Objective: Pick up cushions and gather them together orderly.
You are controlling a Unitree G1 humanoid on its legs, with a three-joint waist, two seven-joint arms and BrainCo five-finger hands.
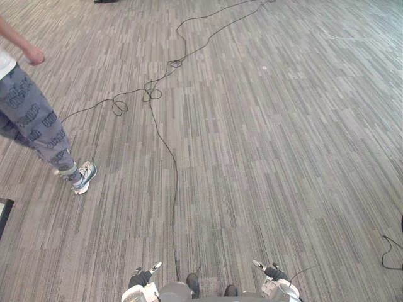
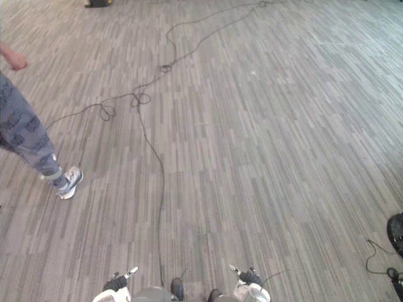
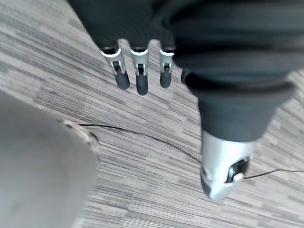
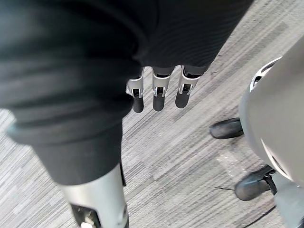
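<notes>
My left hand (image 3: 138,80) hangs over the grey striped carpet (image 3: 142,156), fingers straight and thumb apart, holding nothing. Straight, relaxed fingers also show on my right hand (image 4: 158,97), which hangs above the same carpet (image 4: 180,156) and is empty too. Open carpet floor (image 1: 264,138) stretches ahead of me in the eye views.
A person in grey patterned trousers (image 1: 34,119) and a light sneaker (image 1: 84,177) walks at the left, one hand (image 1: 34,56) swinging. A dark object (image 2: 397,233) sits on the floor at the right edge, and a dark flat edge (image 1: 4,214) shows at the left.
</notes>
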